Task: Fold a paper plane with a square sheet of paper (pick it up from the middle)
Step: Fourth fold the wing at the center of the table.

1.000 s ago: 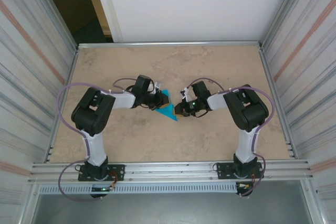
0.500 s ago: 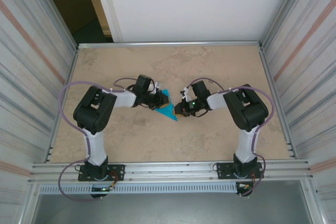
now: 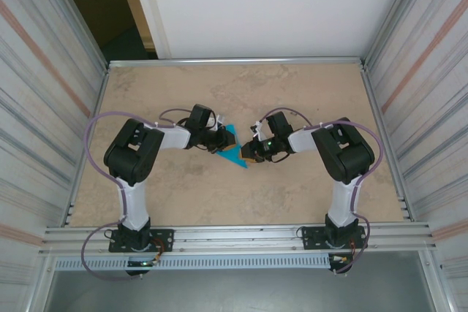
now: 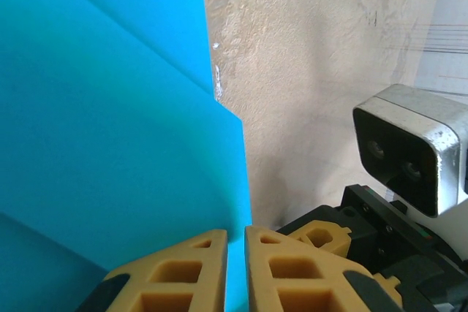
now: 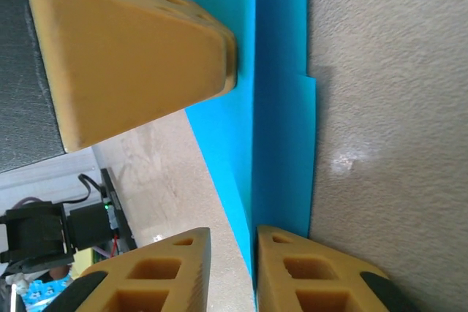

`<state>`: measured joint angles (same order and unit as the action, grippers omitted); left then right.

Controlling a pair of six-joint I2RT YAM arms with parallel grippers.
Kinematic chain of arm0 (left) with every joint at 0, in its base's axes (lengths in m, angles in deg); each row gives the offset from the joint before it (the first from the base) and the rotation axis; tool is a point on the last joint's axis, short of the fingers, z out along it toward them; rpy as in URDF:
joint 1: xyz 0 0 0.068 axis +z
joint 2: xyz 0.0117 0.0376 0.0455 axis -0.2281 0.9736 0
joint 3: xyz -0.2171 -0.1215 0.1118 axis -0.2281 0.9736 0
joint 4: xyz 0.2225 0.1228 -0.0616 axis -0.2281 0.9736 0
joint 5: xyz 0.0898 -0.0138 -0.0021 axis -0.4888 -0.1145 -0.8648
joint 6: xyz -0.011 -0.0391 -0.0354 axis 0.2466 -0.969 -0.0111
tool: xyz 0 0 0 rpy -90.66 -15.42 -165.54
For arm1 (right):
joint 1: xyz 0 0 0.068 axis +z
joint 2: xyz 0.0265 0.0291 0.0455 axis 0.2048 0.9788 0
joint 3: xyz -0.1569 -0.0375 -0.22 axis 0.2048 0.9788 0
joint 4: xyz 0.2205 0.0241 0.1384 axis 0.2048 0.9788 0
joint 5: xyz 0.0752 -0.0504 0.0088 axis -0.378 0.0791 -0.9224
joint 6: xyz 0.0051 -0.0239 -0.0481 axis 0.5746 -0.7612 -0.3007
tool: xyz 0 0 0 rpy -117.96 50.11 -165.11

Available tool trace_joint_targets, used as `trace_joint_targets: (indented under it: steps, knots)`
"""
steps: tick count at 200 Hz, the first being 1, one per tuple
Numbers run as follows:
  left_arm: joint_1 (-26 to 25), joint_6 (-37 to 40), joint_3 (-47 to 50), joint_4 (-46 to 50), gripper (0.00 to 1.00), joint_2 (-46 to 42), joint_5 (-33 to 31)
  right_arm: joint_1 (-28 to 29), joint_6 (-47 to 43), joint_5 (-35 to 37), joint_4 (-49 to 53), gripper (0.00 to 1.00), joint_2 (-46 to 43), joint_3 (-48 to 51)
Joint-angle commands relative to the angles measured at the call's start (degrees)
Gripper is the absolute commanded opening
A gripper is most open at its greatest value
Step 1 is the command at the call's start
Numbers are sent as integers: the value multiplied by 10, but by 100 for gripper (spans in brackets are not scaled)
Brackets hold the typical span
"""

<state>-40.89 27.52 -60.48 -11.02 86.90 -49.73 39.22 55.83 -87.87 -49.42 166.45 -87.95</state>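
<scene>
Beige worktop (image 3: 307,93) w/ two robot arms meeting at its middle over a part-folded blue sheet of paper (image 3: 234,148).

From near edge both arms reach inward. Left gripper (image 4: 235,233): pads slightly apart, at the sheet's edge; sheet shows overlapping folded layers w/ a pointed tip toward near edge. Right gripper (image 5: 232,237), facing it just beside the fold: jaws have just eased apart, gap now showing btwn pads, paper edge close against one pad; tighter a sec ago. Judged: right side is letting go after pressing a crease while left keeps the sheet from shifting; plane not finished, more folds to come. Beyond: far edge of worktop, then white wall (image 3: 278,5).
</scene>
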Motion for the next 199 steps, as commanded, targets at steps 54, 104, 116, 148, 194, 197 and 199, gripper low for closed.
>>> trace_joint_targets:
  steps: [54,104,116,148,194,197,199]
  knots:
    - [3,16,-15,10,16,10,8,-5,21,59,40,34,-95,23]
    - [3,18,-19,9,16,12,12,3,0,74,51,25,-117,17]
    - [4,18,-19,10,16,14,13,11,-8,77,60,21,-106,8]
    - [4,18,-22,11,16,16,13,33,-15,81,69,14,-75,-15]
    - [4,19,-31,20,16,22,16,51,-24,101,86,12,-47,-37]
    - [4,19,-31,21,16,22,16,51,-24,101,87,12,-46,-37]
    - [4,19,-32,21,16,23,16,51,-24,101,87,12,-45,-37]
